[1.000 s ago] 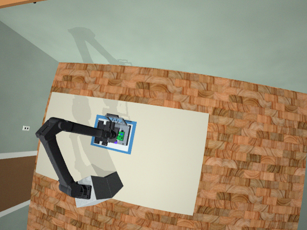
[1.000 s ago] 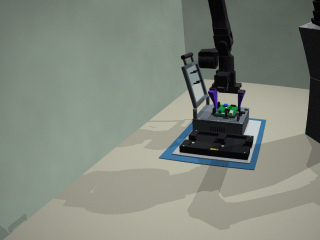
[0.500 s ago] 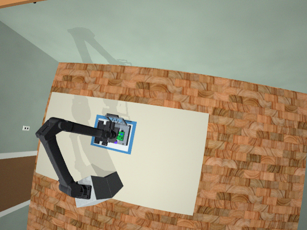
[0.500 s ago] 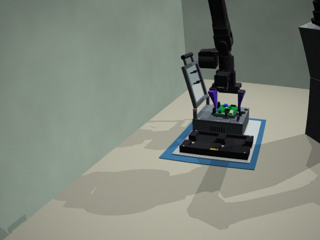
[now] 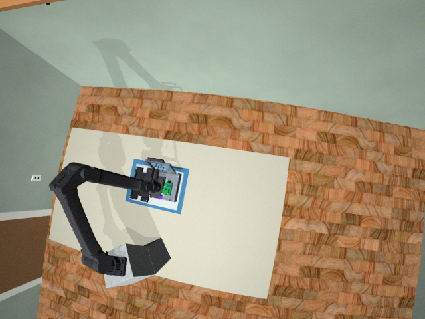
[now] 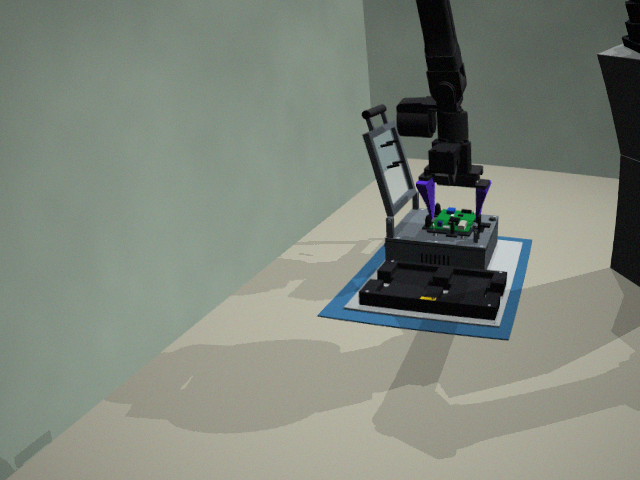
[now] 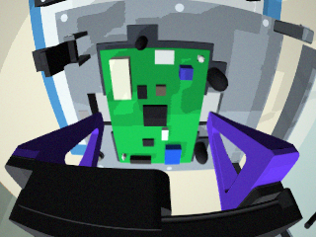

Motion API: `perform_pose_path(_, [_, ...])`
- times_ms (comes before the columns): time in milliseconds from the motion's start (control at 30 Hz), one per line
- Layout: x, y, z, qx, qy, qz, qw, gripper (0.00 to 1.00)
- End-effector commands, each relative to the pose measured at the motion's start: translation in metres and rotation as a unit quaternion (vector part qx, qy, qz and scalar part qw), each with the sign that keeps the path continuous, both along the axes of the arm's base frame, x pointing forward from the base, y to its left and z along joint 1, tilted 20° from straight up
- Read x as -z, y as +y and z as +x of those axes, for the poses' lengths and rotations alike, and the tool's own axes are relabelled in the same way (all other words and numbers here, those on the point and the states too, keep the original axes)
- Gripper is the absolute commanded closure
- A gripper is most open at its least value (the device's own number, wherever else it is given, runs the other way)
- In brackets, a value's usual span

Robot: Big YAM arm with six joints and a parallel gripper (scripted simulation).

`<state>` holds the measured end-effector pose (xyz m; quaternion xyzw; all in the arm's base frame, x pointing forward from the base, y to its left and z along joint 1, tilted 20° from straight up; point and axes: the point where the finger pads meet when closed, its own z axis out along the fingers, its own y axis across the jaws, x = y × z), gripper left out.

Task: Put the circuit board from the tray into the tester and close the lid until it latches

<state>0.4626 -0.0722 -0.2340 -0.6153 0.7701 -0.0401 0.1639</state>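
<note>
- Order follows the exterior view, left to right. Leftmost: grey rectangular framed lid with a clear panel [image 5: 163, 167] [image 6: 379, 175], raised on its hinge beside the jaws and well clear of closing; its black cylindrical handle [image 5: 155, 159] [image 6: 374, 111] is uppermost.
- Blue-bordered rectangular mat with a white centre [image 5: 185, 187] [image 6: 330, 311] [image 7: 40, 59], beneath the equipment, lower than the jaws.
- Black two-pocket tray [image 5: 139, 197] [image 6: 392, 298], lower than the jaws and on the near side of the tester; both pockets are vacant.
- Grey box-shaped tester [image 5: 172, 197] [image 6: 436, 253] [image 7: 96, 30], directly below the jaws.
- Green rectangular circuit board [image 5: 167, 188] [image 6: 454, 221] [image 7: 155, 115], face up on the tester, between and below the parted jaws. Its white block connector [image 6: 462, 224] [image 7: 119, 79] is at the end with the lone black post [image 7: 141, 42]. Whether both pins pass fully through cannot be told.
- Jaws, with tapering purple fingers [image 5: 160, 197] [image 6: 426, 192]: released, one on each side of the board, grasping nothing.
- Black latch hook [image 6: 479, 230] [image 7: 55, 56], on the tester edge opposite the hinge, near the jaws and disengaged from the lid.
- Dark angular pedestal [image 5: 140, 259] [image 6: 628, 206], well apart from the jaws, rightmost.
</note>
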Motion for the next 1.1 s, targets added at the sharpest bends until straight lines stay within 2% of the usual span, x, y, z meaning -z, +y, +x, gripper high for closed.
perform_pose_path(0, [-0.004, 0.002, 0.007, 0.000, -0.009, -0.001, 1.000, 0.08])
perform_pose_path(233, [-0.007, 0.001, 0.008, 0.000, -0.011, -0.001, 1.000, 0.08])
perform_pose_path(500, [-0.021, -0.005, 0.002, 0.001, -0.009, -0.002, 1.000, 0.08])
perform_pose_path(733, [-0.042, -0.010, -0.006, 0.002, -0.009, -0.002, 1.000, 0.08])
perform_pose_path(800, [-0.042, -0.010, -0.006, 0.002, -0.009, -0.002, 1.000, 0.08])
perform_pose_path(1067, [-0.076, -0.016, -0.018, 0.002, -0.009, -0.002, 1.000, 0.08])
